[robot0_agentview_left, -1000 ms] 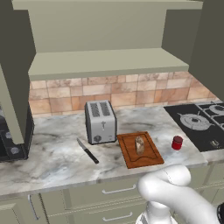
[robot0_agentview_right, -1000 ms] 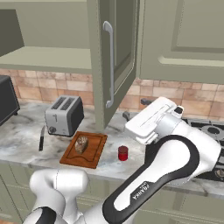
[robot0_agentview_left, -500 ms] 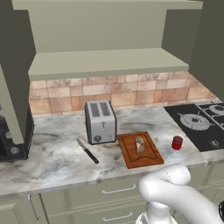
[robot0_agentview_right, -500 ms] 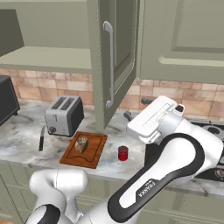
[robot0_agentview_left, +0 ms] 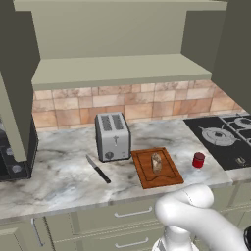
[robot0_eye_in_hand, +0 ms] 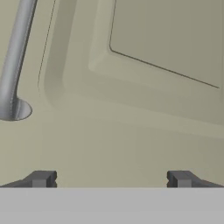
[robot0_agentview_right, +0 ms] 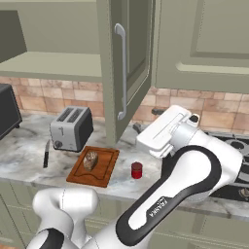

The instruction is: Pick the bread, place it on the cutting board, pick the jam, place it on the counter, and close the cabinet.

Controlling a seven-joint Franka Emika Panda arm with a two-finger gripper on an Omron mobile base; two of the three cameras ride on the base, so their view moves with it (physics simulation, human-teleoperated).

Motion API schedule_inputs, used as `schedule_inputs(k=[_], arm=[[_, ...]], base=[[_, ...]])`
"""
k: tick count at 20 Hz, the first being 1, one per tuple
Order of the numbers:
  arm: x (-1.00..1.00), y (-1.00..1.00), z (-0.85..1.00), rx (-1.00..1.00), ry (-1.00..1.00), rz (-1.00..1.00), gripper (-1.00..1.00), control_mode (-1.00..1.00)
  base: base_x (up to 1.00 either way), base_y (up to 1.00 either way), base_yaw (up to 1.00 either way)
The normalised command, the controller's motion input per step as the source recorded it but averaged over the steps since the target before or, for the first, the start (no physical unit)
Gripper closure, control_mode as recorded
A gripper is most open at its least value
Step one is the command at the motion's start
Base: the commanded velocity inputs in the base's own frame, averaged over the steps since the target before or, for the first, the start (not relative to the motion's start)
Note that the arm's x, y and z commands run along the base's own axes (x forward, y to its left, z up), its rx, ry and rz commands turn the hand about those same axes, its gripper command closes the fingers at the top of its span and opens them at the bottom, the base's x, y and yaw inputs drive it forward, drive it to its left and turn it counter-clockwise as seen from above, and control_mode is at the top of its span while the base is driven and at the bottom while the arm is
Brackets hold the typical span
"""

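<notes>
Gripper [robot0_eye_in_hand: 109,179] spread wide, empty, close against open cabinet door [robot0_agentview_right: 127,73] beside handle [robot0_eye_in_hand: 13,65]; bread [robot0_agentview_right: 90,160] on cutting board [robot0_agentview_right: 104,175], jam [robot0_agentview_right: 136,170] on counter [robot0_agentview_left: 59,176]; risk: glancing push slipping off panel, door left ajar

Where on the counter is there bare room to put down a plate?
The widest bare patch of the counter lies left of the knife, toward the black appliance. It is crowded from the toaster past the cutting board with the bread to the jam.
</notes>
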Motion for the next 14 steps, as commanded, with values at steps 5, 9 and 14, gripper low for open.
schedule_inputs(k=[5,9,14], arm=[[0.0,0.18,0.0,0.0,0.0,0.0,-1.0,-1.0],[0.0,0.16,0.0,0.0,0.0,0.0,-1.0,-1.0],[0.0,0.15,0.0,0.0,0.0,0.0,-1.0,-1.0]], base=[[0.0,0.0,0.0],[0.0,0.0,0.0],[0.0,0.0,0.0]])
